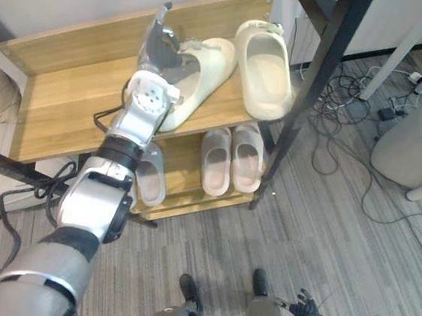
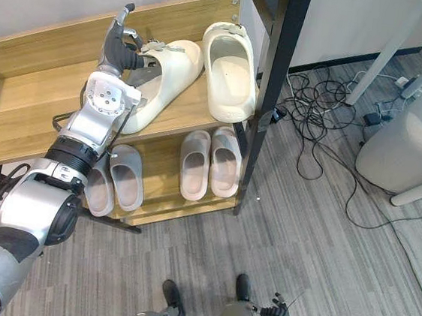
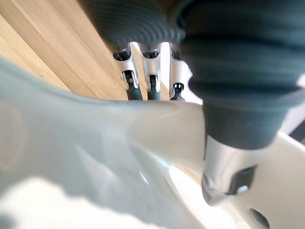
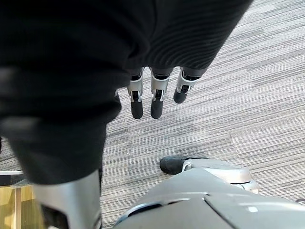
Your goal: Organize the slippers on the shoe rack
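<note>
Reaches up and forward with the left arm, nearly straight, to the top shelf [image 1: 59, 97] of the wooden shoe rack [image 2: 161, 212]. Lets go of the tilted slipper [image 1: 201, 70] there with the left hand [image 1: 164, 47]:
- fingers [image 3: 131, 86] down one side of the slipper's wall, tips hidden behind it;
- thumb [image 3: 224, 176] at the other side;
- one finger pointing up, clear of the slipper.

This cream slipper is at a slant across the shelf, toe toward the back right. Possibly raised slightly at the end near the hand; cannot tell from these views whether its sole is fully on the wood.

Just beside it, to the right: the second slipper [image 1: 266, 62], same cream colour, lying flat and straight near the shelf's right edge, toe toward the back.

On the lower shelf [image 2: 160, 179]: one pale pair [image 1: 232, 159] side by side at the right, another pale pair [image 2: 114, 178] at the left, partly hidden behind the left arm.

Hangs the right hand [image 4: 153, 98] low at the side, fingers straight and relaxed, holding nothing, above the grey carpet [image 4: 267, 95].
</note>
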Robot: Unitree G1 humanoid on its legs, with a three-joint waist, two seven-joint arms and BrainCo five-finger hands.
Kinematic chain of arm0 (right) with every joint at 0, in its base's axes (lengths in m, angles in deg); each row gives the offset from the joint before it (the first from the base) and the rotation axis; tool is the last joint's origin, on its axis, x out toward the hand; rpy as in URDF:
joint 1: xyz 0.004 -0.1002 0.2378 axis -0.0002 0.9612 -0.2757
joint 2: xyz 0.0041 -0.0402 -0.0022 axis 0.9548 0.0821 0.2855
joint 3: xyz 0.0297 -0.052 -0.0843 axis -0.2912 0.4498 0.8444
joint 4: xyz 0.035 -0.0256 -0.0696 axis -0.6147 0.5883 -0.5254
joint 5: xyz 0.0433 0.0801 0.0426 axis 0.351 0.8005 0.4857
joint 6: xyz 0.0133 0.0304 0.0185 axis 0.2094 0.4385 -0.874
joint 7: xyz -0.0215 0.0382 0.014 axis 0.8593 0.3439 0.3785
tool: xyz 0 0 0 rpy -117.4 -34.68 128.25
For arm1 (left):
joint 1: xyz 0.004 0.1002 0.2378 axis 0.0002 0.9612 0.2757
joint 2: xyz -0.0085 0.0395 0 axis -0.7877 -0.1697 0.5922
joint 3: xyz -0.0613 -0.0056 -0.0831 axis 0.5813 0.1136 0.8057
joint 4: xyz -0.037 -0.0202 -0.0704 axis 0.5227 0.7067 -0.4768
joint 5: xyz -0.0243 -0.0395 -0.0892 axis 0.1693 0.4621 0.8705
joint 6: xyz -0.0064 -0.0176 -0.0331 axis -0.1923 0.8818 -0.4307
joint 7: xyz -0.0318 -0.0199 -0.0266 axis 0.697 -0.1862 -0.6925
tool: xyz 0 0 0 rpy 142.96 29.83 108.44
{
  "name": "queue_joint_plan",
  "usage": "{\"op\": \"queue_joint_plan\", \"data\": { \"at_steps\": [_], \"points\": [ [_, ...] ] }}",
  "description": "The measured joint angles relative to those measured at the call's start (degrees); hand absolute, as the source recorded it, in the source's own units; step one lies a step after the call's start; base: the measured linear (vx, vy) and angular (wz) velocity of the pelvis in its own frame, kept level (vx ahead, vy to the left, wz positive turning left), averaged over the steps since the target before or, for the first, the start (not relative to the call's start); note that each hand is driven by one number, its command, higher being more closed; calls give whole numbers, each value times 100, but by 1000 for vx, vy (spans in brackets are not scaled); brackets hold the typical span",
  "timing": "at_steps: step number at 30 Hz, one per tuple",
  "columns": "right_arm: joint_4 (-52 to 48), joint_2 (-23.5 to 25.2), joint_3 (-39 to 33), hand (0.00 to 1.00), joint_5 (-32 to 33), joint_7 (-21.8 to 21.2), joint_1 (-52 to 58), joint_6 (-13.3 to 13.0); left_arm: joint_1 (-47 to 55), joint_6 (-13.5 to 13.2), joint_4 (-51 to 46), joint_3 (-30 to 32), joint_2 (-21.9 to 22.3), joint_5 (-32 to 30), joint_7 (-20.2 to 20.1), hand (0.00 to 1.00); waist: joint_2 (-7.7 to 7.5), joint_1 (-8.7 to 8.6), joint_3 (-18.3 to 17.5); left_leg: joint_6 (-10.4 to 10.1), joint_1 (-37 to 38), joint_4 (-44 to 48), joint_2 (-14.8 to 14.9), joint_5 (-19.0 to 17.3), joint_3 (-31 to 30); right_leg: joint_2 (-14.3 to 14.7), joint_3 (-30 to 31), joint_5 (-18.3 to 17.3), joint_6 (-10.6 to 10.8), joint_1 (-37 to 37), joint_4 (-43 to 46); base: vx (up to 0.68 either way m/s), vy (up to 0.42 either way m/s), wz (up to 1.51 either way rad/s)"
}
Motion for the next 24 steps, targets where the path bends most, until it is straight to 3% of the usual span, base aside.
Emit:
{"op": "queue_joint_plan", "data": {
  "at_steps": [7, 10, 24],
  "points": [
    [-5, 34, 1, 0, 8, -5, 1, 2, 24, 0, -44, -16, 34, 259, -24, 0, -2, -39, 1, 21, 9, 0, -1, 23, -164, 3, -194, -2, -5, 129, -43, -8, -12, 12],
    [-1, 47, 0, 0, 174, -6, 24, 12, 376, -4, -574, -109, 34, 423, -28, 0, -2, -38, 2, 21, 65, 1, -3, 26, -260, 6, -317, -7, -12, 298, -91, 14, -13, 16],
    [0, 21, 52, 0, 216, -46, 22, 67, 1265, -182, -1614, -182, 34, 659, -115, 0, -1, 101, 2, 36, 125, -1, 1, 104, -637, 16, -749, -51, -75, 569, -121, -28, -13, 14]
  ]
}}
